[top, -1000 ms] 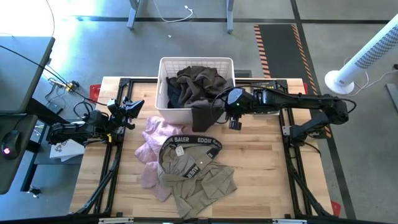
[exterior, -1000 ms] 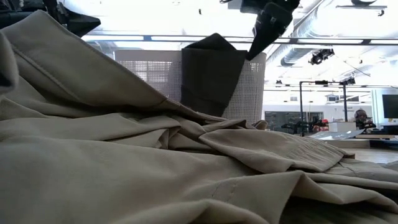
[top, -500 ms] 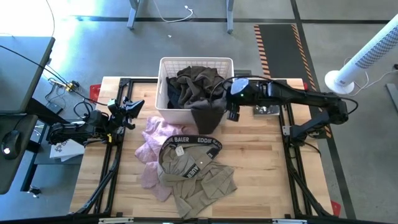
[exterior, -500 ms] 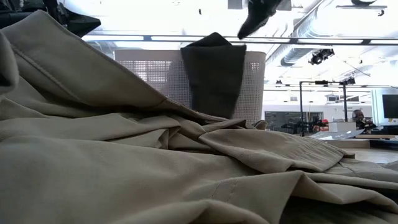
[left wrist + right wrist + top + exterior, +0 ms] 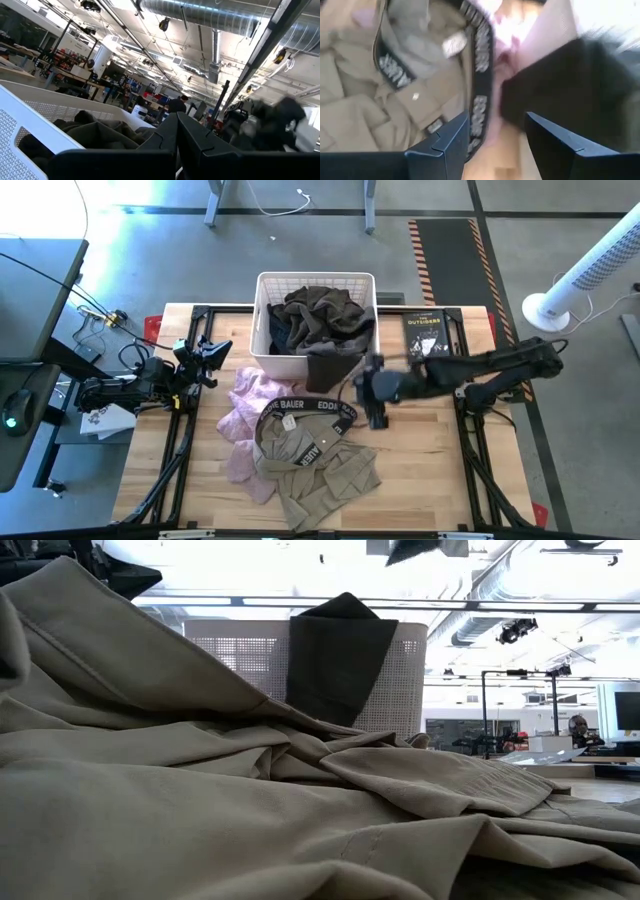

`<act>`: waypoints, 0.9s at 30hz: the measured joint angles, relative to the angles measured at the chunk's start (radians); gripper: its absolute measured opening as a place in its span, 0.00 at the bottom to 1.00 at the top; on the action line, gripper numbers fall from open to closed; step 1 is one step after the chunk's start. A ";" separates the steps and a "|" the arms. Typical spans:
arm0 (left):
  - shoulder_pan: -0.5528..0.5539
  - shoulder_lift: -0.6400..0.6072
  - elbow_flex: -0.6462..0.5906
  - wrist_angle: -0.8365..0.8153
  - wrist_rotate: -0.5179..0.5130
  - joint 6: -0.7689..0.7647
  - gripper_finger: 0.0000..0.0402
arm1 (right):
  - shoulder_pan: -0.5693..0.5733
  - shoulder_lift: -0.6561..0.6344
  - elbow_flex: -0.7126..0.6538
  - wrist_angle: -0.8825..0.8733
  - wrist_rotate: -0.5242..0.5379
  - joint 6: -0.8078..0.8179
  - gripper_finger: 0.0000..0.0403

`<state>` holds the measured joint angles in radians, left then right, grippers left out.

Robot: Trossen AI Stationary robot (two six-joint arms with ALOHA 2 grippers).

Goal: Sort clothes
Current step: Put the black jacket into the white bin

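Olive-brown cloth (image 5: 322,310) fills the white basket (image 5: 262,315) at the far middle of the tabletop (image 5: 430,450), and a flap of it hangs over the near wall. A darker navy piece (image 5: 283,332) shows in the basket's left part. Just near of the basket lie the khaki trousers (image 5: 315,465), with a pale pink garment (image 5: 243,412) touching their left side.

The right pincer (image 5: 374,395) hovers just right of the trousers' waistband (image 5: 330,408), fingers spread and holding nothing. Its wrist view looks down on the waistband and the pink cloth. The left pincer (image 5: 207,352) waits at the left edge, fingers closed on nothing.

The risks, as I judge them: pink cloth and waistband overlap, so a closing pincer could pinch both layers and drag two garments at once. The hanging flap could also snag a passing arm and pull the olive-brown pile — or the light basket — out of place. A grip on the waistband alone might let the trouser legs trail and sweep the pink garment along.

Writing: the black waistband reads "EDDIE BAUER" in white. A small black book (image 5: 424,336) at the far right carries pale lettering — it looks like "THE OUTSIDERS", though I am unsure.
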<state>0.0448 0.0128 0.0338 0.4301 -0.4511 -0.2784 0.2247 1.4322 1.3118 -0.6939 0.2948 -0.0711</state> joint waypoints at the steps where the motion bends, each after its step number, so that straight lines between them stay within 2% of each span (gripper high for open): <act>1: 0.000 0.000 0.000 0.000 0.000 -0.003 0.00 | 0.015 0.000 -0.051 0.034 0.020 0.023 0.47; 7: 0.000 0.000 0.000 0.000 0.000 -0.006 0.00 | 0.041 0.002 -0.410 0.392 0.251 0.205 0.47; 10: 0.000 0.000 0.000 0.000 -0.001 -0.006 0.00 | 0.004 0.003 -0.574 0.635 0.308 0.285 0.47; 14: 0.000 0.000 0.000 0.000 -0.005 -0.006 0.00 | -0.063 0.003 -0.735 0.946 0.284 0.300 0.47; 17: 0.000 0.000 0.000 0.000 -0.006 -0.006 0.00 | -0.112 0.003 -0.793 1.087 0.225 0.299 0.47; 23: 0.000 0.000 0.000 0.000 -0.008 -0.006 0.00 | -0.166 0.003 -0.801 1.143 0.082 0.292 0.47; 27: 0.000 0.000 0.000 0.000 -0.008 0.000 0.00 | -0.164 0.005 -0.800 1.161 0.046 0.275 0.47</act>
<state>0.0448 0.0128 0.0338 0.4305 -0.4595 -0.2787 0.0605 1.4377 0.5117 0.4673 0.3404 0.2040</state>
